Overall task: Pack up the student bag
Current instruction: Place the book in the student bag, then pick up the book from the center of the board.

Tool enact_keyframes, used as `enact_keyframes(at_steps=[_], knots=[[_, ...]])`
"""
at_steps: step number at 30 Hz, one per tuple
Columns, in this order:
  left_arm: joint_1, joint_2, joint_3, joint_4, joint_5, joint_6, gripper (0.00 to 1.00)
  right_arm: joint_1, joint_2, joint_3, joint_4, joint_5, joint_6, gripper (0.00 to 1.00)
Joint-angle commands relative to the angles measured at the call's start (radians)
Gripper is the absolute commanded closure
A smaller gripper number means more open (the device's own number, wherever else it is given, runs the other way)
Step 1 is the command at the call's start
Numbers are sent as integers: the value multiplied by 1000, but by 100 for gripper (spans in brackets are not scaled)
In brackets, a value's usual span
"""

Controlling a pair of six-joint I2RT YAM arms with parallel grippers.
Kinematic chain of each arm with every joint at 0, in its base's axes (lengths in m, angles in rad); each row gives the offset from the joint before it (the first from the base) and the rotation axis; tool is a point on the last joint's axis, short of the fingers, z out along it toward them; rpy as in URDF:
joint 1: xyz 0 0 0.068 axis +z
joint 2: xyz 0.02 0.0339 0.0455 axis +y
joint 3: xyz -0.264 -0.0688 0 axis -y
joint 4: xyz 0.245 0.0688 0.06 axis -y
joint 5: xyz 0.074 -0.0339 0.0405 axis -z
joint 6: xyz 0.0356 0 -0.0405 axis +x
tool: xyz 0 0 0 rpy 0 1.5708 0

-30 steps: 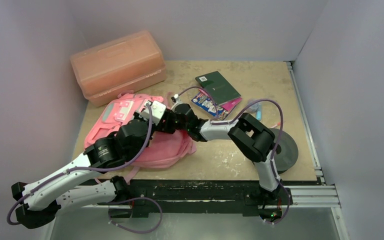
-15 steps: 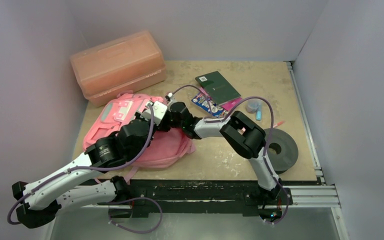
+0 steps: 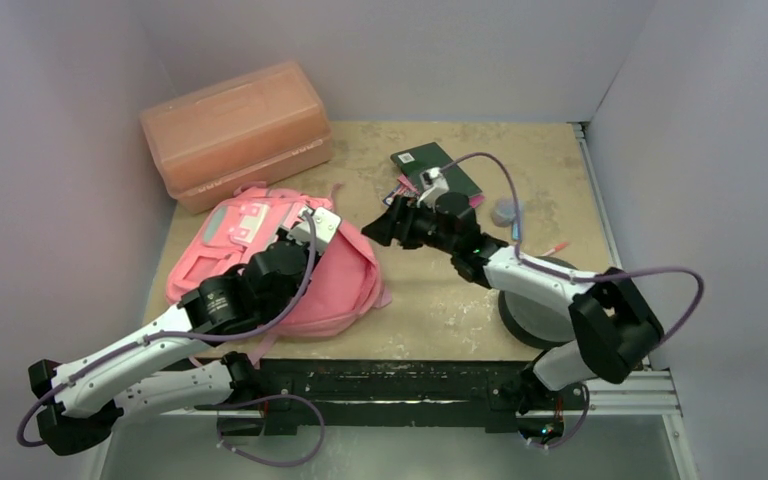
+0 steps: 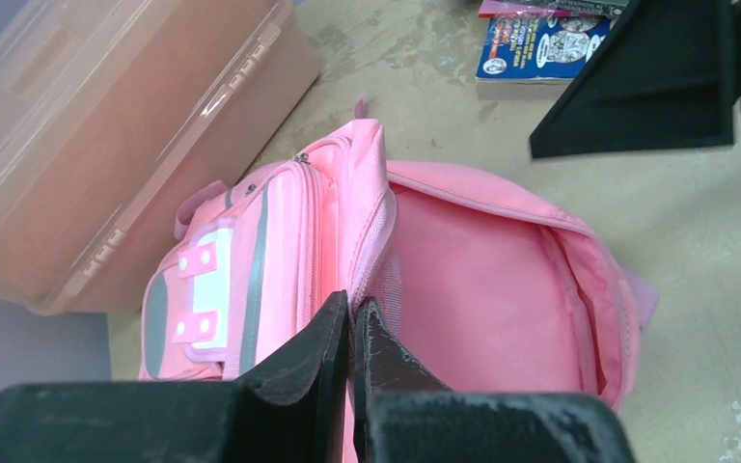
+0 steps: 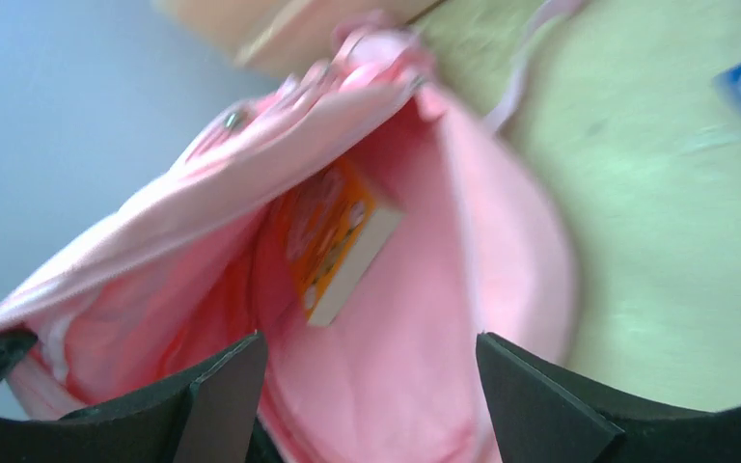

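Beige worktop: student bag (image 3: pixel 345 280) lies left-centre, its mouth gaping right toward the right jaws, which are spread and empty, just beside it. Left jaws clenched on the bag's upper rim. Books (image 3: pixel 430 158) lie nearer the right arm.

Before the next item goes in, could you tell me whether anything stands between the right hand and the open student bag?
Nothing visible does. The right hand hangs open over the table just beside the student bag, whose mouth the left hand pinches open towards it. Only an orange book lies inside.
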Motion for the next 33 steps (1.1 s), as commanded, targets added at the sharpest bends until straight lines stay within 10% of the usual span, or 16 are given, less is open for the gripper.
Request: enact_keyframes(at_steps=[1,10,21,33], knots=[[-2,10,9,29,16,-53,100,-142,-130,-110,-90,60,-37,14],[-2,78,-24,-80,202,-324,99,-404,-136,20,-210,96,-132,6],[1,219,45,138,612,-461,29,-564,272,454,-421,42,-338,6],[180,781,349,473,840,-859,22,-647,496,658,-472,-108,-499,7]])
